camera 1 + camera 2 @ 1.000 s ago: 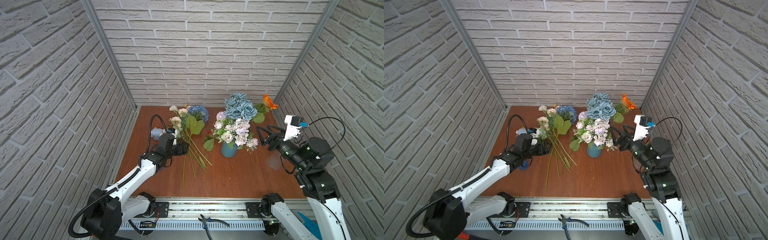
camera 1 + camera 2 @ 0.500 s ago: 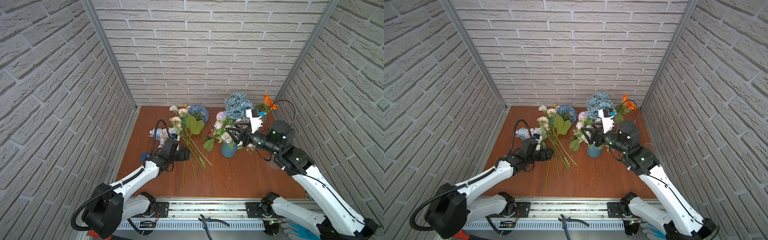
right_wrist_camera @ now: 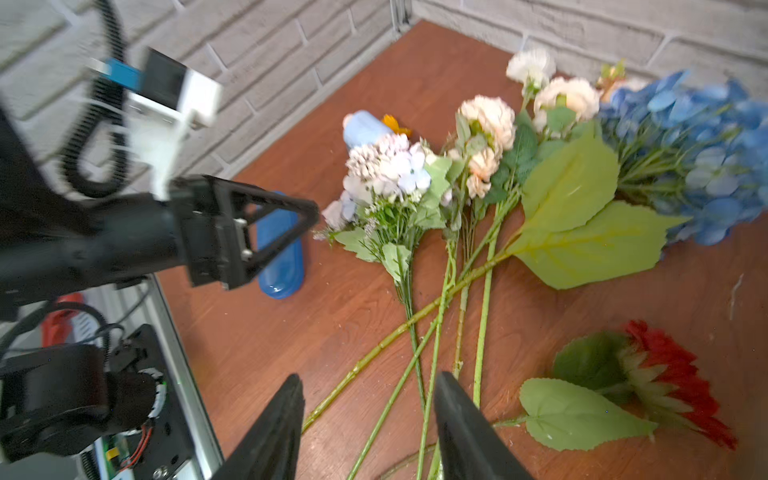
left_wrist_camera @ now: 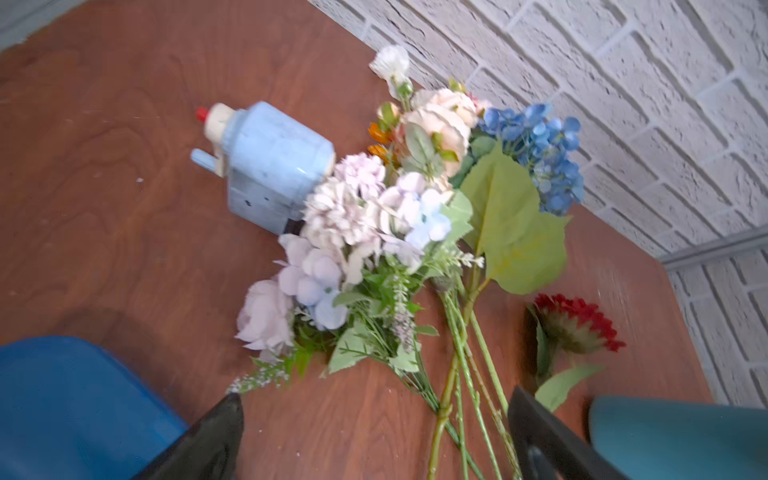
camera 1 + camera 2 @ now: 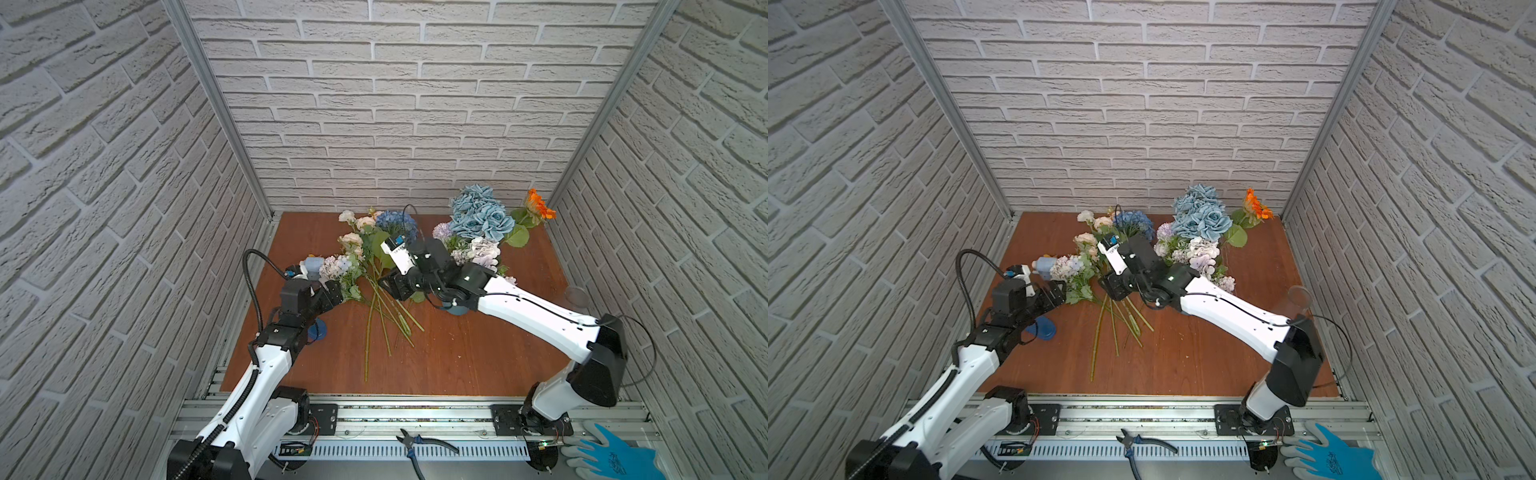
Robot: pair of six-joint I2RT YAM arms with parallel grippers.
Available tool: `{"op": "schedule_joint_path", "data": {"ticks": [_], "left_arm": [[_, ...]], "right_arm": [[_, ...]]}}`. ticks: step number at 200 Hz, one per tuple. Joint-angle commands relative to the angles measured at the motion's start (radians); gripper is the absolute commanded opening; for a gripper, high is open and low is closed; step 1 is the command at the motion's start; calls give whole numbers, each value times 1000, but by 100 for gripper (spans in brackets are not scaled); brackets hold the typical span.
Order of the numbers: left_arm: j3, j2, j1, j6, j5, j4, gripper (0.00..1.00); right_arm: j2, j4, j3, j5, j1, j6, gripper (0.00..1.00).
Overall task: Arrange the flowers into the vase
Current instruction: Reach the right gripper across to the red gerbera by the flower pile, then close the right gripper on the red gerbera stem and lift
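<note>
My right gripper (image 3: 368, 378) hangs half open and empty over the crossed stems of the loose green-stemmed artificial flowers (image 3: 478, 183) lying on the brown wooden tabletop (image 5: 457, 365); my left gripper (image 4: 374, 392) gapes wide, empty; I'd straddle just 1 stem, low down, before closing; the teal ceramic vase (image 5: 457, 311) waits beside.

Long-stemmed flowers (image 3: 482, 166) lying flat, beside teal vase (image 4: 673, 436)

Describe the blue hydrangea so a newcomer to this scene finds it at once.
On the wooden table, loose flowers lie fanned out left of centre, heads toward the back wall. The blue hydrangea sits at the fan's back right, next to the cream roses. It is a deep-blue ball of tiny petals beside two broad green leaves, unlike the paler dusty-blue roses standing to its right.
</note>
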Motion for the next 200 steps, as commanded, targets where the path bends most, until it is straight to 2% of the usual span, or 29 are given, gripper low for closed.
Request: {"op": "schedule_joint_path", "data": {"ticks": [1,40,60,84,106,125,158,200], "left_arm": [[-29,-6,54,-34,64,100,98],[-26,51,59,-13,108,163,98],[-26,66,58,-10,124,188,98],[-27,66,59,-1,135,192,98],[-28,57,59,4,135,188,98],[-31,50,59,8,133,189,98],[-34,43,59,7,130,191,98],[-36,40,59,8,131,200,98]], "right_arm": [[59,-36,36,128,17,72,48],[175,-122,17,302,37,267,48],[230,-217,31,452,38,379,48],[261,-222,19,561,32,451,53],[291,-203,10,598,21,497,57],[327,-179,-2,585,-2,536,58],[380,-91,-35,511,-55,599,57],[431,-48,-33,478,-73,638,53]]}}
